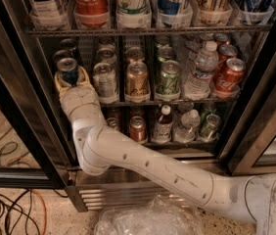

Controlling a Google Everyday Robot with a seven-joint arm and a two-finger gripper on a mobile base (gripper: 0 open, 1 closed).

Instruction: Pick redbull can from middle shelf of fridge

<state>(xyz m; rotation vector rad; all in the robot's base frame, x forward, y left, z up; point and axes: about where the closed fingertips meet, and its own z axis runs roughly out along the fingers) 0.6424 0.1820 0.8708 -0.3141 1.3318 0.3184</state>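
Redbull can (pixel 69 70), one on the middle shelf (pixel 148 102), clasped by the gripper (pixel 71 78).

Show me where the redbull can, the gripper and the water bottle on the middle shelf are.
redbull can (pixel 69 72), camera view, on its blue side.
gripper (pixel 71 82), camera view, midway between its jaws, closed on the can.
water bottle (pixel 201 73), camera view, on its clear body.

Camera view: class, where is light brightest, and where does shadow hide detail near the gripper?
Camera view: can tops on the middle shelf catch highlights; the gripper, at the redbull can on its left end, is well lit; rear rows and the black frame of the fridge sink into shadow.
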